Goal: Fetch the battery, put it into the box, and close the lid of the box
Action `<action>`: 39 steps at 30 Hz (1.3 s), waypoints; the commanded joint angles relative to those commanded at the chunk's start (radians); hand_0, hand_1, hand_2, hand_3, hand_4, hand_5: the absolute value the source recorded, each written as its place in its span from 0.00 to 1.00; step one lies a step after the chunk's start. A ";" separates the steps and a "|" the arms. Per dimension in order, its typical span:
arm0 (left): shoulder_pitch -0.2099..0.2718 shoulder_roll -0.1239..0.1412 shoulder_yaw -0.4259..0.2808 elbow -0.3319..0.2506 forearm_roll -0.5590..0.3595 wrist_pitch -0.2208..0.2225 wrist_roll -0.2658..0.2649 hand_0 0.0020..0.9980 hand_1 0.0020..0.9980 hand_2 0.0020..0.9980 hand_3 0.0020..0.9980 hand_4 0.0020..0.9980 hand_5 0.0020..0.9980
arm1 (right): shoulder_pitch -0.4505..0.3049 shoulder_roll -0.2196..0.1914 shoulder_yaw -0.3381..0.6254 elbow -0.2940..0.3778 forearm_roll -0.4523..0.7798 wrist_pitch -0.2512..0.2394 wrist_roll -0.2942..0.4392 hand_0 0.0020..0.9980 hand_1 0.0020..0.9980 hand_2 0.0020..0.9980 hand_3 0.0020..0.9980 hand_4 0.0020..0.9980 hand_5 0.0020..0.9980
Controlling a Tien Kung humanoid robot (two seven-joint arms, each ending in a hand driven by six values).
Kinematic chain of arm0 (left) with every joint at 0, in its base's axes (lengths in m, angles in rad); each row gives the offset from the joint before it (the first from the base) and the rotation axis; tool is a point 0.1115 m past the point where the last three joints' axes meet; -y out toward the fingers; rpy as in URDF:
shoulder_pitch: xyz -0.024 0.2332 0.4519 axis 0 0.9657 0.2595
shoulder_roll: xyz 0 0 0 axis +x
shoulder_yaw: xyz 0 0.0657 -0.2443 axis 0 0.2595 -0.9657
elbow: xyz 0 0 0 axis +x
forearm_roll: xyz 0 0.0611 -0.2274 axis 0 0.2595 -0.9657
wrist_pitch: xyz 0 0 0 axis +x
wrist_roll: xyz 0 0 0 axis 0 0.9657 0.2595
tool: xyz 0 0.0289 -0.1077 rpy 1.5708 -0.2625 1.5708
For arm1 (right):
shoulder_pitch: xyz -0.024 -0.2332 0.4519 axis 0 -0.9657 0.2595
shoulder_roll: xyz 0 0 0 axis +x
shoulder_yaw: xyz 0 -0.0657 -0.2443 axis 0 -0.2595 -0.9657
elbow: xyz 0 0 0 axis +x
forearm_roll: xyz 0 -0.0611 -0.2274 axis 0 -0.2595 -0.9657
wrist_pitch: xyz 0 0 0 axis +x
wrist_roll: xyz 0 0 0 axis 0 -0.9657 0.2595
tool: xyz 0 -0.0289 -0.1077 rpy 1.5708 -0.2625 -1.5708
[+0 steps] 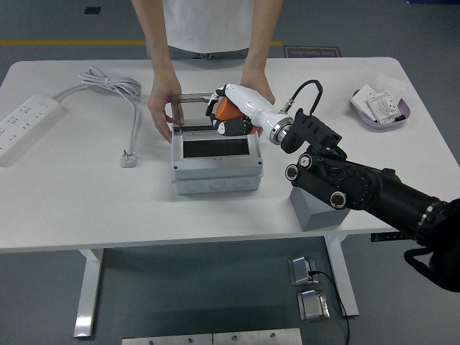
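Right hand (231,115): fingers wrapped around the orange battery (228,108), holding it above the rear part of the box's opening, just in front of the raised lid.
Right arm (359,188): enters from the 4 o'clock corner and reaches toward 10 o'clock across the table (86,208); its white forearm section lies over the box's right rear corner.
Battery: orange and cylindrical, mostly hidden by the fingers; whether it touches the box interior cannot be determined from this angle.
Box (215,162): grey enclosure at table centre, dark rectangular opening facing up.
Lid (188,112): hinged at the rear edge, standing open.
Person's hands: one hand (161,109) grips the lid's edge at 9 o'clock of the box; the other hand (257,86) rests at the lid's far corner at 1 o'clock of the box, partly behind the robot hand.
Grey block (310,208): at 4 o'clock of the box, near the table's front edge, partly covered by the arm.
Power strip (25,123): at the table's 9 o'clock edge; its white cable (115,90) loops toward 11 o'clock and ends in a plug (129,158) to the left of the box.
Purple tray (379,108): at 2 o'clock, holding small white packets.
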 joint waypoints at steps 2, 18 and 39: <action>-0.002 0.000 0.006 0.000 -0.003 -0.001 0.000 0.63 0.71 0.67 0.62 0.67 0.17 | 0.011 0.014 -0.024 -0.013 0.000 0.002 -0.003 0.10 0.26 0.37 0.42 0.08 0.00; -0.029 -0.009 0.037 -0.002 -0.006 -0.006 -0.002 0.63 0.71 0.66 0.61 0.67 0.17 | 0.015 0.052 -0.076 -0.083 -0.016 0.034 0.038 0.20 0.34 0.45 0.57 0.48 0.04; -0.039 -0.014 0.016 -0.001 0.037 -0.010 0.009 0.63 0.71 0.65 0.61 0.66 0.17 | -0.001 0.066 -0.086 -0.092 -0.012 0.008 0.055 0.81 0.67 0.70 0.81 0.96 0.50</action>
